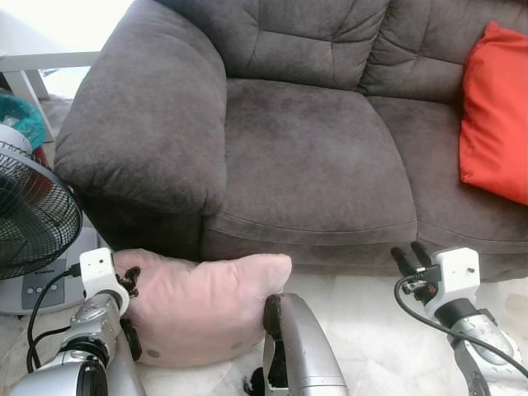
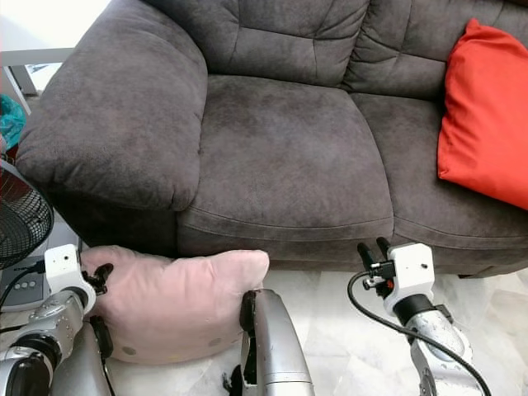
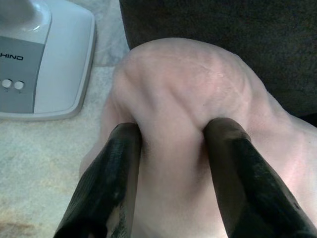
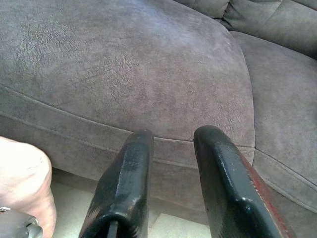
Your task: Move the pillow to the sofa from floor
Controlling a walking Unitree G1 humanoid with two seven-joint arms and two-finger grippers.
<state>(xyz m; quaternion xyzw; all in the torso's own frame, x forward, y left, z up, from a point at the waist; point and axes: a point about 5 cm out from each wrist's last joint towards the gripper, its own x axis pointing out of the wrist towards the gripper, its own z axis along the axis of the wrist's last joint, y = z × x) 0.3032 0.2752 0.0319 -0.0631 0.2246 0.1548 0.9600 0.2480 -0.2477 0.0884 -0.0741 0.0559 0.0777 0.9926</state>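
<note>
A pale pink pillow (image 1: 198, 305) lies on the light floor against the front of the dark grey sofa (image 1: 313, 157), below its left armrest. My left gripper (image 1: 130, 280) is at the pillow's left corner, shut on it; in the left wrist view the two black fingers (image 3: 119, 163) pinch a bulge of pink fabric (image 3: 173, 99). My right gripper (image 1: 409, 250) hovers open in front of the sofa's seat edge, to the right of the pillow, with nothing between its fingers (image 4: 129, 173).
A red cushion (image 1: 495, 115) leans at the sofa's right end. A black-grilled fan (image 1: 29, 214) on a white base (image 3: 44, 64) stands left of the pillow. A silver part of my body (image 1: 297, 346) rises at the pillow's right end. A white table (image 1: 41, 62) is at far left.
</note>
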